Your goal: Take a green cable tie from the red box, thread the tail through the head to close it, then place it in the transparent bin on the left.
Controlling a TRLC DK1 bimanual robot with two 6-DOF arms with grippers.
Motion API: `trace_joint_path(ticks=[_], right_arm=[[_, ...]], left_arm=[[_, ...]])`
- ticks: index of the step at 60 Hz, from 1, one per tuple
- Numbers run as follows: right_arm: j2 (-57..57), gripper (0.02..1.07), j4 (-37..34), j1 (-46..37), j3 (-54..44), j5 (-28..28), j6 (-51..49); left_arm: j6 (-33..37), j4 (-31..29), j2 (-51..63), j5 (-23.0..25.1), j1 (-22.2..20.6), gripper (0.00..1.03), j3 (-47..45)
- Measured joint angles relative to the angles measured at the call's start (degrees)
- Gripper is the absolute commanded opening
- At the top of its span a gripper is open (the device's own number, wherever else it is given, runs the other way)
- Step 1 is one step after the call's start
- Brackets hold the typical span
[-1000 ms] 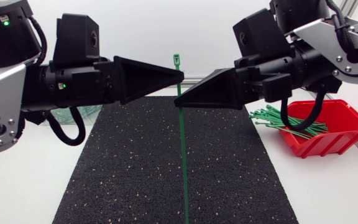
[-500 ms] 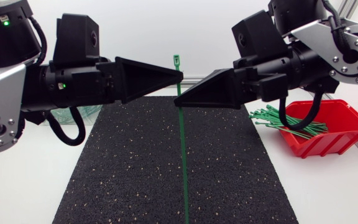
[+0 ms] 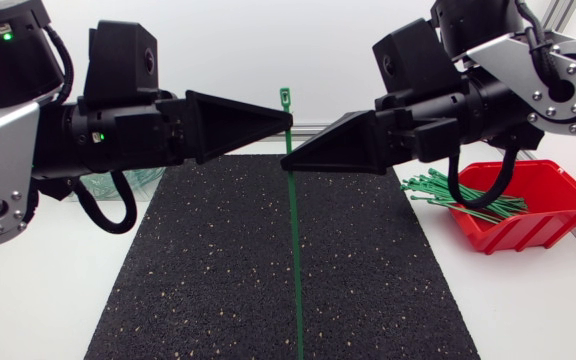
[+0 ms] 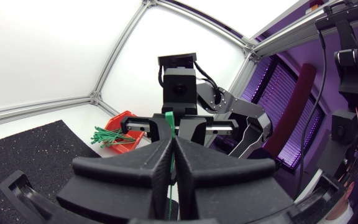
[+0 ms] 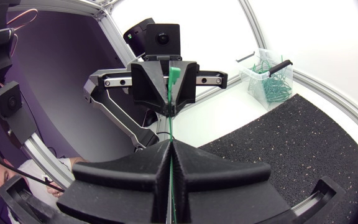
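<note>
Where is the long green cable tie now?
Head view, centre: the long green cable tie stands upright over the black mat, pinched near its head by the left gripper and right gripper.

A robotics laboratory bench is indicated. A white table is framed by bare aluminium profile rails and covered in the middle by a black speckled rubber mat. A silver-grey, black-jointed left arm and a matching right arm are seen at its two sides. Stock is kept sorted in a red plastic box of green cable ties and in a transparent plastic bin.
</note>
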Motion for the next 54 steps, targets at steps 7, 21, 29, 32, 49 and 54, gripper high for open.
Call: trace_joint_path(ticks=[7,21,29,32,49,54], right_arm=[[0.00,0.08,0.04,0.00,0.00,0.00,0.00],[0.00,0.27,0.81,0.07,-0.22,1.33,0.00],[0.00,0.39,0.79,-0.55,-0.22,3.72,0.00],[0.00,0.39,0.61,-0.92,-0.22,4.87,0.00],[-0.07,0.50,-8.87,0.61,0.90,23.15,-6.43],[0.07,0.53,-12.02,1.64,2.54,28.94,-8.87]], left_arm=[[-0.17,0.00,0.00,-0.22,0.00,0.04,0.00],[-0.26,-0.70,0.00,-0.44,0.66,0.04,0.00],[-0.24,-2.91,0.00,-0.44,1.49,0.04,0.09],[0.39,-5.53,0.02,-0.48,1.53,0.04,0.37],[8.39,-19.67,2.25,-2.38,3.54,0.04,5.57],[9.66,-22.43,4.31,-2.40,5.81,0.03,7.19]])
